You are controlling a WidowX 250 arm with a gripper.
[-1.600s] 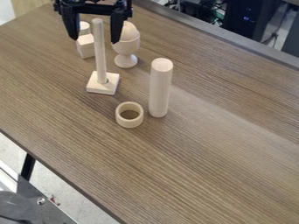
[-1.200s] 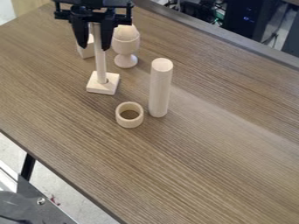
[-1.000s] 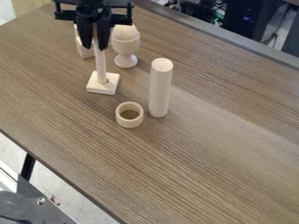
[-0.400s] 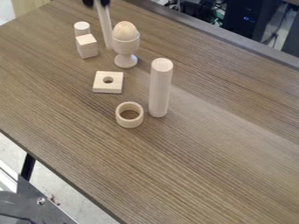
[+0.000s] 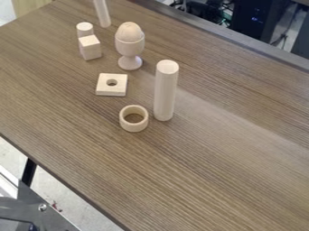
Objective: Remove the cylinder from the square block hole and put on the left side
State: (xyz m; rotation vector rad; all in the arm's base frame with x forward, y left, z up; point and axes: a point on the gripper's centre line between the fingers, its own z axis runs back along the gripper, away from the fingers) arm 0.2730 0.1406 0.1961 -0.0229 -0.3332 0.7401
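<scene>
A thin pale wooden cylinder point(image 5: 102, 13) hangs at the top edge of the camera view, left of centre, its upper part cut off by the edge. Its lower end is above and apart from the square block point(image 5: 120, 85), which lies flat on the table with its round hole bare.
Right of the block stands a thick upright cylinder point(image 5: 165, 90), with a wooden ring point(image 5: 134, 128) beside its base. Behind the block are an egg cup point(image 5: 129, 46) holding an egg shape, a small cube point(image 5: 90, 47) and a short cylinder point(image 5: 84, 29).
The gripper closed around the thin cylinder's upper part and lifted it from the block's hole. Both moved up toward the top edge, and the gripper left the view. The block turned slightly.
</scene>
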